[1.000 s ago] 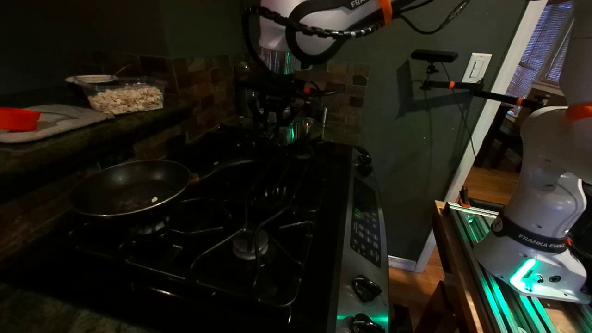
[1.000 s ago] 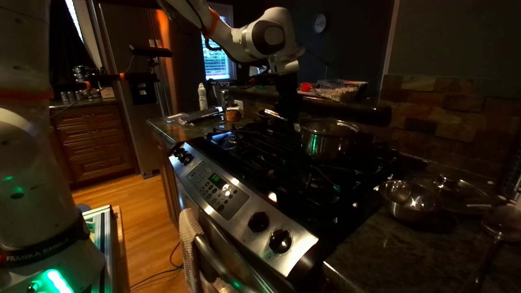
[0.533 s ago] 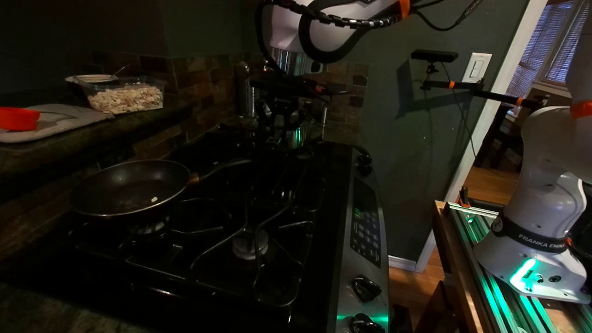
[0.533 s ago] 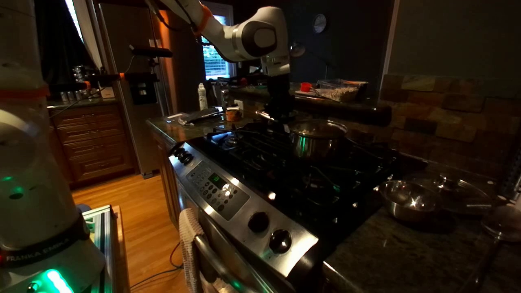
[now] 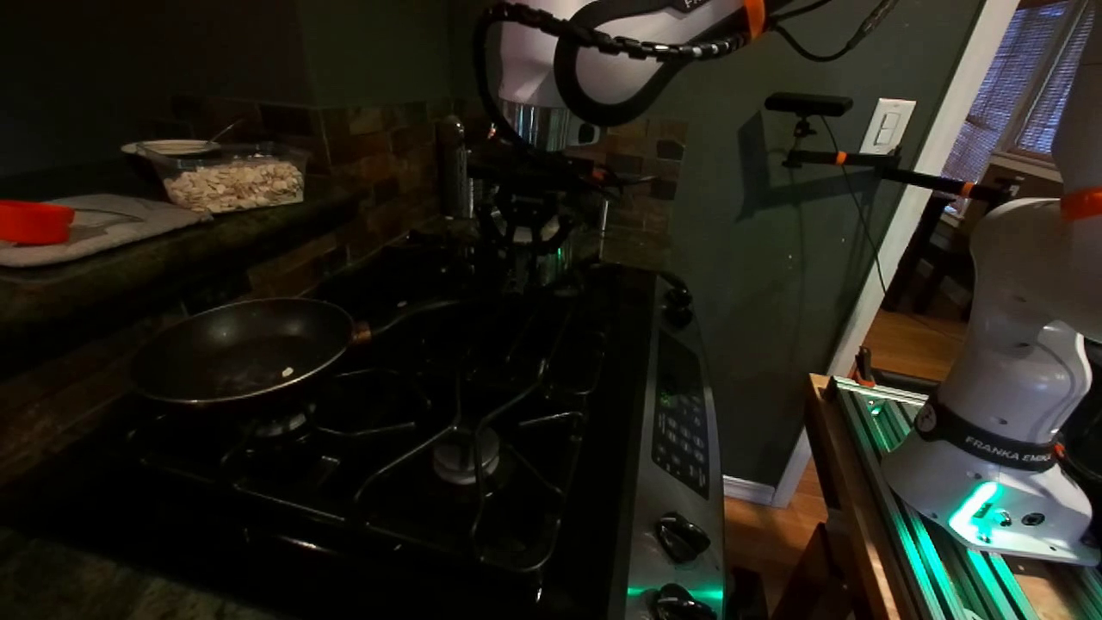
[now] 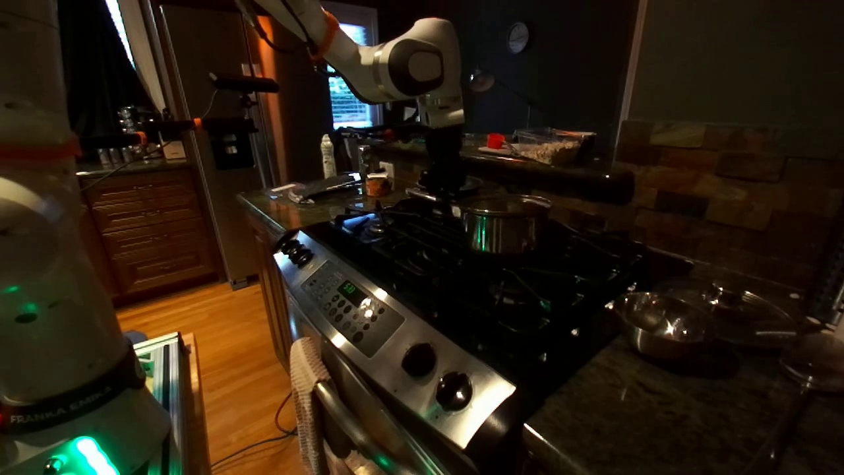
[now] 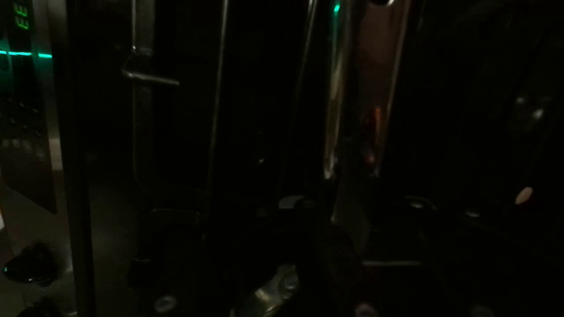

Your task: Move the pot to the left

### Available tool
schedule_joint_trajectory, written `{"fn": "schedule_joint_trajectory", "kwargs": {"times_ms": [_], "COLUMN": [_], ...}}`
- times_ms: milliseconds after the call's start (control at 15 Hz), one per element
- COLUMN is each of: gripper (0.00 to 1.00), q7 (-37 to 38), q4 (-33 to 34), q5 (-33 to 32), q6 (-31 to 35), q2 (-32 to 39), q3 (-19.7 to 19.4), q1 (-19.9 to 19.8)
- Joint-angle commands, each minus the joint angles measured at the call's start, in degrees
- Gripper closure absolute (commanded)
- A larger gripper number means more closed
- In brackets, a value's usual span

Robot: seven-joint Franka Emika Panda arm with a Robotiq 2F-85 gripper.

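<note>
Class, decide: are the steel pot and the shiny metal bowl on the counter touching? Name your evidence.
Apart. An exterior view shows dark stovetop between the pot and the metal bowl on the counter.

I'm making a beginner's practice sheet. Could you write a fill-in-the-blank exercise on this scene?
In an exterior view, the pot appears to the ____ of the metal bowl.
In an exterior view, the clear tub appears to the ____ of the red container.
The lit digits are coloured ____.

Missing words: left; right; green.
</note>
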Motion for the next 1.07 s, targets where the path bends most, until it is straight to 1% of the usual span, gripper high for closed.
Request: {"fn": "schedule_joint_trajectory", "kwargs": {"times_ms": [0,400,1000], "gripper": [0.92,0.92,0.92], "q7": [-2.1,-5.0,-9.1], "q4": [-2.8,-5.8,-7.3], "q5": [1.5,3.4,9.7], "q6": [-2.9,-3.6,-6.1], "q2": [-1.8,-4.4,-7.5], "q3": [2.1,4.4,6.7], "q1": [0.3,0.4,0.7]}}
